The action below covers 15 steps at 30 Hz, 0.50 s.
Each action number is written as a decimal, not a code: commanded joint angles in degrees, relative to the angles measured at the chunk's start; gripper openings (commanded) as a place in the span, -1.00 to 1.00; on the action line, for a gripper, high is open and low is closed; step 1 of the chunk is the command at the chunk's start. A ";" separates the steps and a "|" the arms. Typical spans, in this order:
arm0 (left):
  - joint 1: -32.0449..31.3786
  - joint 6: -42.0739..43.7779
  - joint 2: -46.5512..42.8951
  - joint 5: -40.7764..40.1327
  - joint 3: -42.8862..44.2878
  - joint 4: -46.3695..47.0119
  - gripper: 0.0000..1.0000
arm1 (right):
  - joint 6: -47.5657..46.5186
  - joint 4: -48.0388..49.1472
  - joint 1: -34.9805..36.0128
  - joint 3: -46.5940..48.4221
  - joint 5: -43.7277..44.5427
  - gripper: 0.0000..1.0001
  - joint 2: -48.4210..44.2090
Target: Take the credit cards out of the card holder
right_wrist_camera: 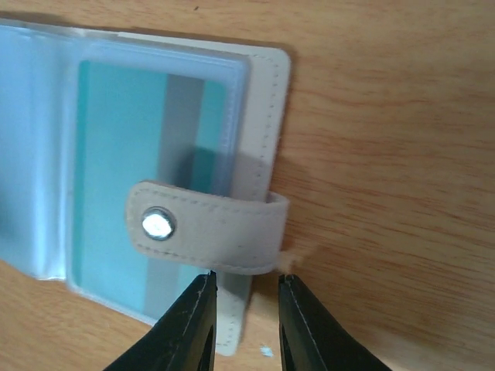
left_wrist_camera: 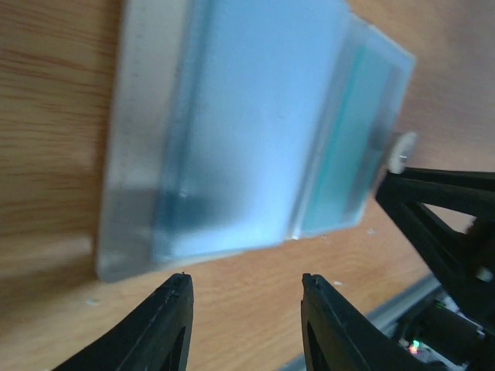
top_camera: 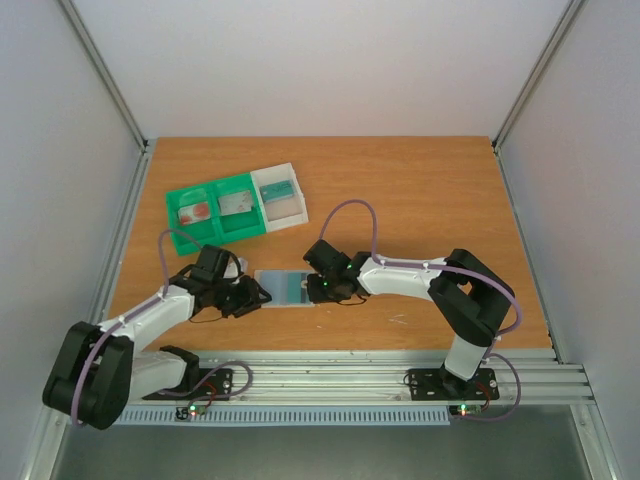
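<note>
The pale blue-grey card holder (top_camera: 283, 288) lies open on the table between my two grippers. A teal card (right_wrist_camera: 124, 178) sits in its clear pocket, and the white closing tab (right_wrist_camera: 209, 226) with a metal snap is folded over the holder's right edge. My right gripper (right_wrist_camera: 247, 277) is a little open at that edge just below the tab, holding nothing; in the top view the right gripper (top_camera: 316, 288) is at the holder's right end. My left gripper (left_wrist_camera: 246, 280) is open and empty just short of the holder's (left_wrist_camera: 247, 131) near edge; in the top view the left gripper (top_camera: 258, 296) is at its left end.
A green-and-white three-compartment tray (top_camera: 213, 239) stands at the back left. It holds a red-and-white card (top_camera: 195, 212), a grey card (top_camera: 237, 204) and a teal card (top_camera: 279, 189). The table's metal front rail (top_camera: 350, 375) runs close in front of the grippers.
</note>
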 commanded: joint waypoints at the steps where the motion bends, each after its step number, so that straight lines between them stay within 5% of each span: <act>1: -0.14 -2.19 -4.14 4.65 0.45 1.13 -0.19 | -2.80 -5.21 0.36 2.36 5.70 -0.52 0.03; 7: -0.09 -1.83 -6.11 1.84 3.38 -1.36 -0.14 | -2.46 -3.43 0.39 2.46 1.72 -0.55 -2.70; 15: 0.00 4.95 1.79 -3.04 8.88 -3.58 -0.19 | 5.40 5.98 0.44 -1.09 -6.65 -0.49 -2.22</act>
